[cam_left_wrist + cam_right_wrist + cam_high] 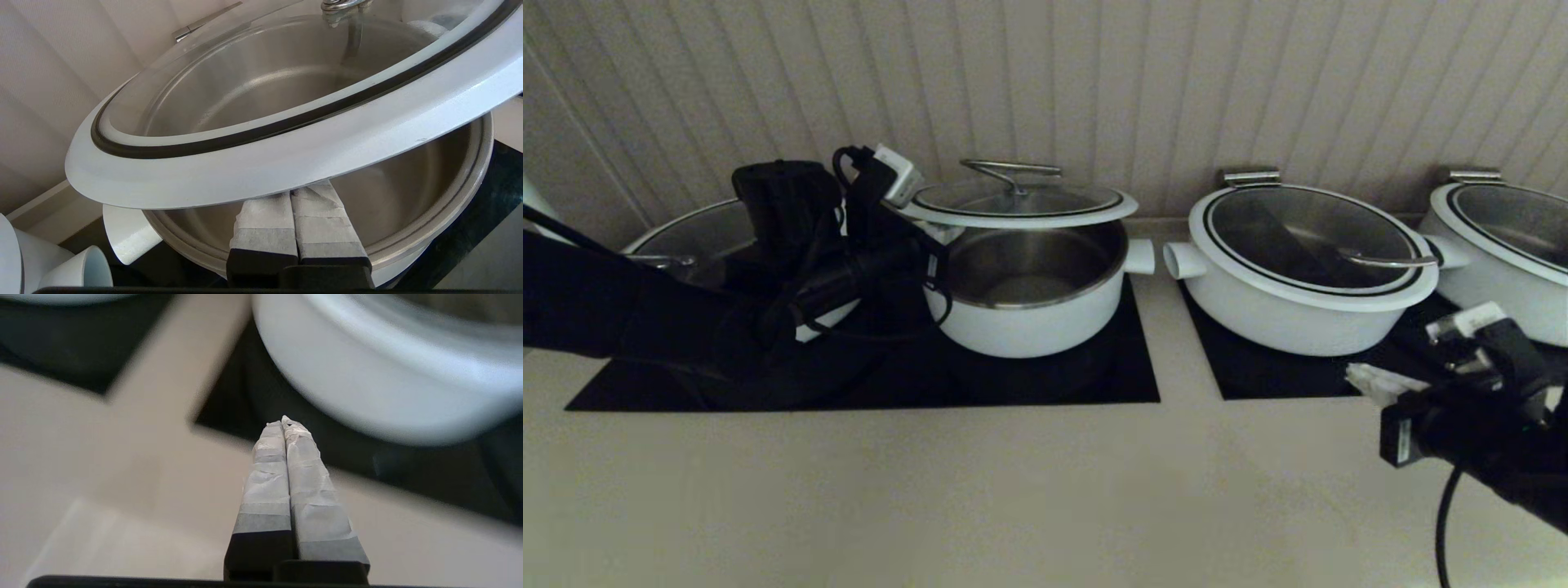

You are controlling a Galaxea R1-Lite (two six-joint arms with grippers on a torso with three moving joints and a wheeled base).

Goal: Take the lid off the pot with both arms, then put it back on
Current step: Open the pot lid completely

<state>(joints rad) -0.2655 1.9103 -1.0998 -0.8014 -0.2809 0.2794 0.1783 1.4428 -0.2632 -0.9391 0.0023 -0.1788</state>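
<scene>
Far-left pot (686,237): wide, lidded, at the left edge of the left black cooktop (1045,380), mostly hidden behind the left arm.
Left arm: black, reaching in from the left across that cooktop toward the pot.
Left gripper (296,196): wrapped fingers (265,220) pressed together, nothing pinched between them; tips tucked under the lid's white rim on the pot's left side, propping it from below.
Lid (1017,202): tilted, front edge propped up above the opening, back still resting on the pot, wire handle (1011,170) on top.
Pot (1033,314): partly uncovered on the left cooktop, steel interior showing, stub handle (1141,256) on its right side.
Middle pot (1303,282): wider, lid on, standing on the right black cooktop (1258,371).
Far-right pot (1507,253): lidded, partly out of view.
Right gripper (284,422): fingers closed flat on each other, holding nothing, low over the counter (931,490) by the right cooktop's front edge, well apart from the lid.
</scene>
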